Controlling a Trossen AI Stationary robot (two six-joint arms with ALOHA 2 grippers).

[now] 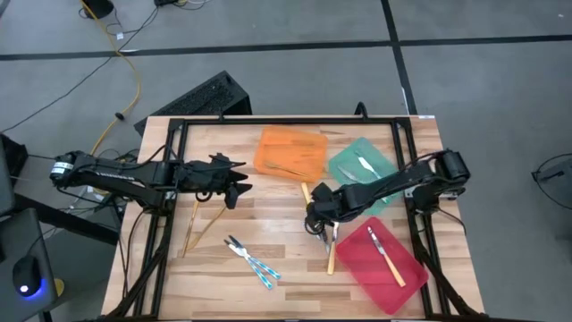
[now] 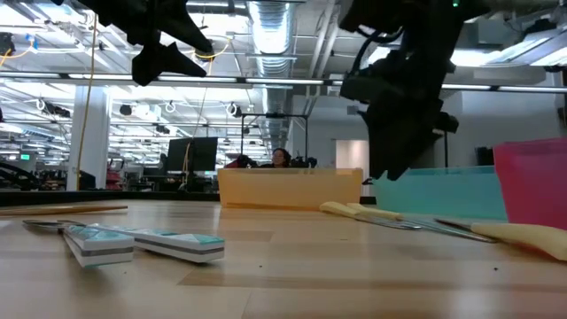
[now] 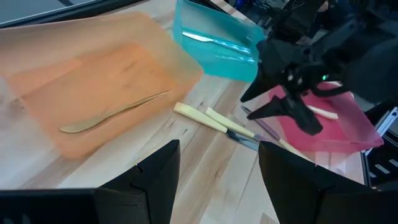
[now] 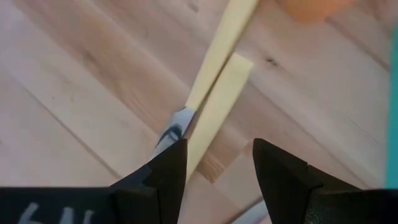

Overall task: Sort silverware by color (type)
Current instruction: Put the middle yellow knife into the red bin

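Orange tray (image 1: 291, 152), teal tray (image 1: 364, 161), red tray (image 1: 384, 266) (pale yellow-handled utensils (image 1: 330, 253) between).

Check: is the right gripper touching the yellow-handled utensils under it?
Cannot tell. The right wrist view shows the right gripper open above the two yellow-handled utensils, but no view shows plainly whether the fingertips meet them.

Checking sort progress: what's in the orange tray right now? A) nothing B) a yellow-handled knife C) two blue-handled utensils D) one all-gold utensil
D: the orange tray holds a single slim gold utensil, seen in both the high and left wrist views; the blue-handled pieces lie on the bare table instead.
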